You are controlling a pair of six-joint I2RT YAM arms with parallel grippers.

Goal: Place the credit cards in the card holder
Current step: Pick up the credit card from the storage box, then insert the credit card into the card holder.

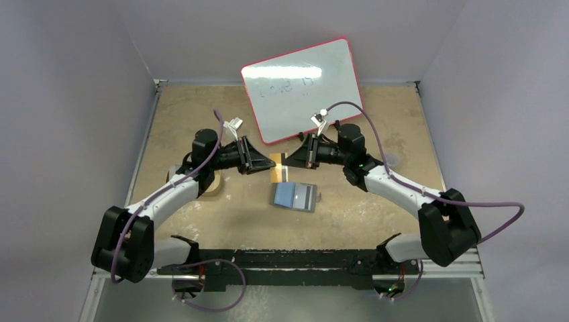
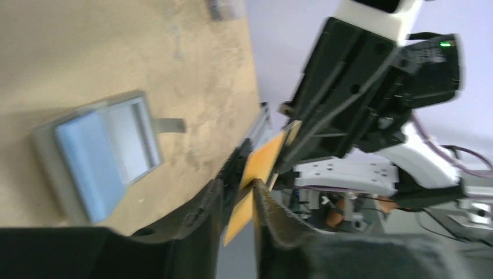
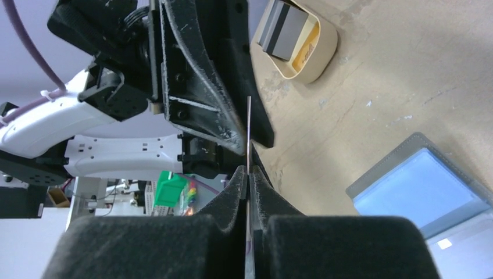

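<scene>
The grey card holder [image 1: 294, 196] lies open on the table, blue-grey pockets up; it also shows in the left wrist view [image 2: 99, 157] and the right wrist view [image 3: 418, 192]. Both grippers meet just behind it, above the table. My right gripper [image 1: 290, 161] [image 3: 248, 174] is shut on an orange credit card [image 1: 276, 174], seen edge-on in its own view [image 3: 249, 116]. My left gripper [image 1: 267, 164] [image 2: 238, 186] has its jaws a little apart round the other end of that card [image 2: 264, 157]; the card leans against one finger. More cards [image 3: 285, 26] stand in a cream tub [image 3: 317, 46].
The cream tub [image 1: 216, 186] sits left of the card holder, partly under my left arm. A red-framed whiteboard [image 1: 302, 87] leans at the back. The wallet's closing tab [image 2: 171, 124] sticks out sideways on the table. Grey walls enclose the table.
</scene>
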